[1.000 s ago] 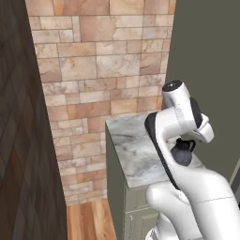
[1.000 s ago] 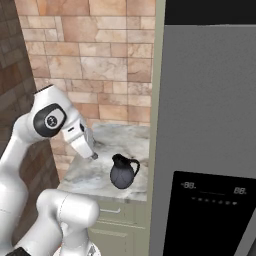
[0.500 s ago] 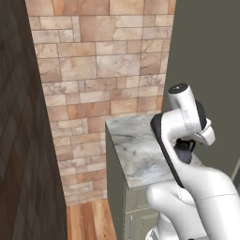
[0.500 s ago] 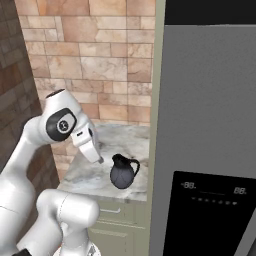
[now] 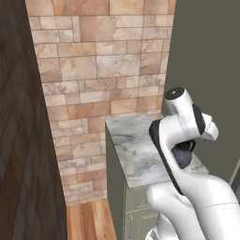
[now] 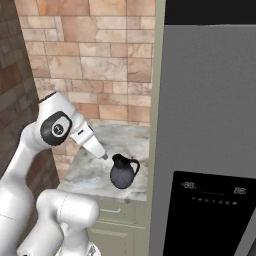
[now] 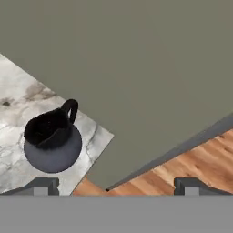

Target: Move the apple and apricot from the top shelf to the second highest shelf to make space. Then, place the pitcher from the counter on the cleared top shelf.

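The dark blue-grey pitcher stands upright on the marbled counter close to the fridge's side, its loop handle toward the fridge. My gripper hangs just left of it and slightly above, not touching. Seen from the hand, the pitcher lies at the lower left, and the gripper is open, its fingertips far apart with nothing between them. The fridge is closed, so the apple, the apricot and both shelves are hidden.
A tan stone-tile wall backs the counter. A dark wall closes the left side. Wooden floor lies below the counter's front edge. The fridge's grey-green side panel rises right beside the pitcher.
The arm has swung to the right, bringing the gripper closer to the pitcher. The pitcher has stayed in place.
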Robot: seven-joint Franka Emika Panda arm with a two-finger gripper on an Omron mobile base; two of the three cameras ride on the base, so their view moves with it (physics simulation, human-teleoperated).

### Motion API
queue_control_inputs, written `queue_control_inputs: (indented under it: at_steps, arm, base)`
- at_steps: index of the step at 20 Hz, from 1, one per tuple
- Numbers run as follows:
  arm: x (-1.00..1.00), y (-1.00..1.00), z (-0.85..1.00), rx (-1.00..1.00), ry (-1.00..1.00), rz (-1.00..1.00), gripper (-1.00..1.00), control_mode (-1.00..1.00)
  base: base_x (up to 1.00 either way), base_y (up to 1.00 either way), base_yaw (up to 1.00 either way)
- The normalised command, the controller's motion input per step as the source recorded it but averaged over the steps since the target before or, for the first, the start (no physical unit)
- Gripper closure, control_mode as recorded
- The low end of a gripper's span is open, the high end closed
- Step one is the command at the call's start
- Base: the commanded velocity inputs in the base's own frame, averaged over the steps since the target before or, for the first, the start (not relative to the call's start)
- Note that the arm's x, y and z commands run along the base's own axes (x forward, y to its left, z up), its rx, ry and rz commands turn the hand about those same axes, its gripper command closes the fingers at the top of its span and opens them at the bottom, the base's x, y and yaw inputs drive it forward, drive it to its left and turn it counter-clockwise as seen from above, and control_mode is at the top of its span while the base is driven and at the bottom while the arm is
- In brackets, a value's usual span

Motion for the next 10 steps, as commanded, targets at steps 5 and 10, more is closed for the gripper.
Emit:
queue_control_inputs:
  at_steps: [5, 10]
  arm:
    - [-0.17, 0.00, 0.00, -0.34, 0.12, 0.50, -1.00, -1.00]
    - [-0.18, 0.00, 0.00, -0.35, 0.17, 0.56, -1.00, -1.00]
  base:
    - [0.00, 0.00, 0.00]
    - [0.00, 0.00, 0.00]
